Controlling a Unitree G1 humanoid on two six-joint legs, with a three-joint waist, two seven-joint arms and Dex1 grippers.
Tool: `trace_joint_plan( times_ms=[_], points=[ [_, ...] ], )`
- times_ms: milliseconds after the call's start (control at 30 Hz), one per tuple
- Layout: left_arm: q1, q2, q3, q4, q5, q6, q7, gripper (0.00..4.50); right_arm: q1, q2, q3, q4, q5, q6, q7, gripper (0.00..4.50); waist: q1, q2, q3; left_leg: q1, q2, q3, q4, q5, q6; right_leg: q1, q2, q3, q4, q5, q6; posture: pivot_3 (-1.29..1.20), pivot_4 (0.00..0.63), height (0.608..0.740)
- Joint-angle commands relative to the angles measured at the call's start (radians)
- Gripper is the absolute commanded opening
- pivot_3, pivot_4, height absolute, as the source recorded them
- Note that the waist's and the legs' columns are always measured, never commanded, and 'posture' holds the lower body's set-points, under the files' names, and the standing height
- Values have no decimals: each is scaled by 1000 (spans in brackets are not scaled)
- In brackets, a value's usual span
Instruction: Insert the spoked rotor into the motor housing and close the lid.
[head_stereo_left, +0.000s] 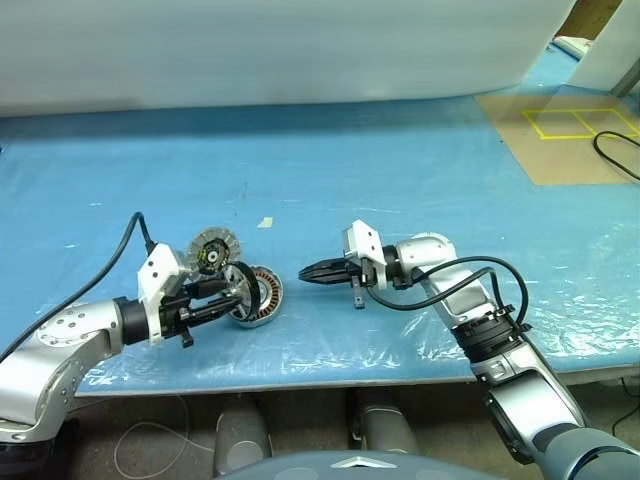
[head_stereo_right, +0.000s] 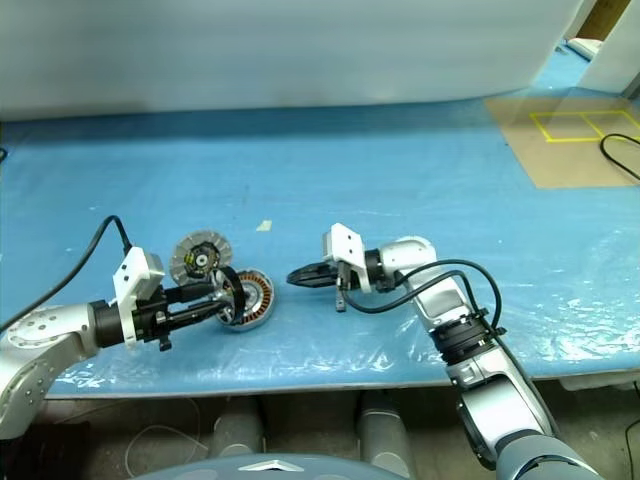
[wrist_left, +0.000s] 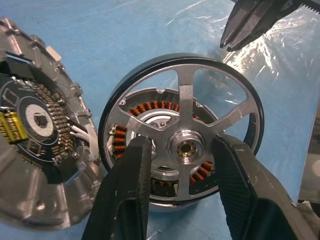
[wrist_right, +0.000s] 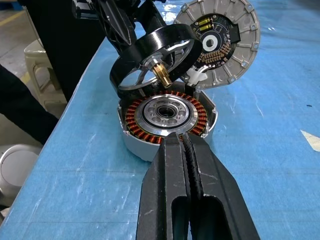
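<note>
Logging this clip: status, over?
Left claw shut on rotor, tilted above housing, not seated. Right claw shut, empty, beside housing. Lid propped open behind. Nothing blocking.

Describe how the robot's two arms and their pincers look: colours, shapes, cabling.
Both arms are glossy silver-grey rounded shells with black joint rings. Each wrist carries a white boxy block. The left pincer and right pincer each have two long black fingers tapering to narrow tips. A black cable loops off the left arm behind its wrist, and another arcs beside the right arm.
</note>
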Motion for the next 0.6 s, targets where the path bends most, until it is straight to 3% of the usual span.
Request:
trace_joint_plan(
  times_ms=[33, 600],
  points=[
    [-10, 4, 1, -12, 0, -10, 6, 1553, -7, 2, -6, -26, 13, -13, 2, 0, 0, 0, 0, 0, 0, 0, 0, 0, 0, 0, 0, 0, 0, 0, 0, 0, 150, 740],
    [7, 44, -7, -29, -7, 38, 11, 1553, -11, 3, -4, -16, 5, -20, -1, 0, -1, 0, 0, 2, 0, 1, 0, 0, 0, 0, 0, 1, 1, 0, 0, 0, 150, 740]
  ],
)
